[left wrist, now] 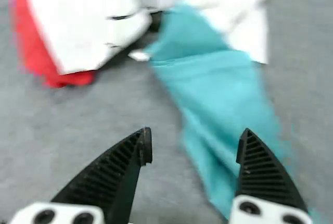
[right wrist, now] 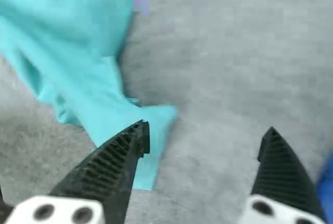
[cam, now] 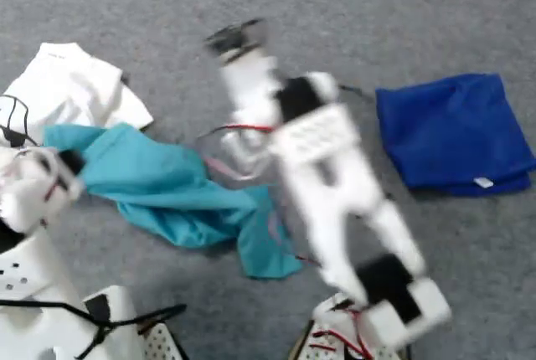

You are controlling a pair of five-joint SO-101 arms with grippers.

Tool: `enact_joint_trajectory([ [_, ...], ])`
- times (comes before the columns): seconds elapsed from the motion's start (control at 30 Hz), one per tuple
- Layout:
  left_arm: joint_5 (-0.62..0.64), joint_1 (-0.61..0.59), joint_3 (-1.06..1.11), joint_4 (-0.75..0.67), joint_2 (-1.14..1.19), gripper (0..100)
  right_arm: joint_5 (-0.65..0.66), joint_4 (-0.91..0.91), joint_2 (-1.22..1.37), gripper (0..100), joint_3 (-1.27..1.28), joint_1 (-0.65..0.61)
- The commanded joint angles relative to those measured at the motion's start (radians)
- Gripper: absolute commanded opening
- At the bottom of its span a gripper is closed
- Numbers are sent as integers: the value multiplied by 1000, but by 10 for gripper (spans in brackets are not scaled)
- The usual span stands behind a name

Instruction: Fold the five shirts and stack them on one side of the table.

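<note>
Grey felt-like table (cam: pixel 435 17). Teal shirt (cam: pixel 167 188), soft & crumpled, sprawls left of centre w/ a long tail. Blue shirt (cam: pixel 452 130) is folded square at right (tag showing). White shirt (cam: pixel 67 84) lies rumpled far left, a red shirt (left wrist: pixel 39 62) peeking out beside it. Left gripper (left wrist: pixel 195 135) & right gripper (right wrist: pixel 207 130), w/ ribbed black fingers, are both spread wide and empty by the teal cloth.

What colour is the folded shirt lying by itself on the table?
Deep blue; the folded shirt shows best in the high view.
</note>
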Motion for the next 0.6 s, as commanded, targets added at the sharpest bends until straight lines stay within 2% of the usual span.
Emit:
enact_joint_trajectory([
  [0.0,-91,-137,86,-51,-10,271,6,-51,220,351,-25,-110],
  [0.23,-176,-241,158,-61,-10,271,6,-9,519,339,-197,-162],
  [0.3,-176,-242,172,-61,-8,271,6,23,535,270,-249,-143],
  [0.43,-176,-239,189,-63,-8,271,8,106,536,15,-352,-90],
  [0.57,-173,-238,193,-92,-7,271,38,219,532,13,-420,-13],
])
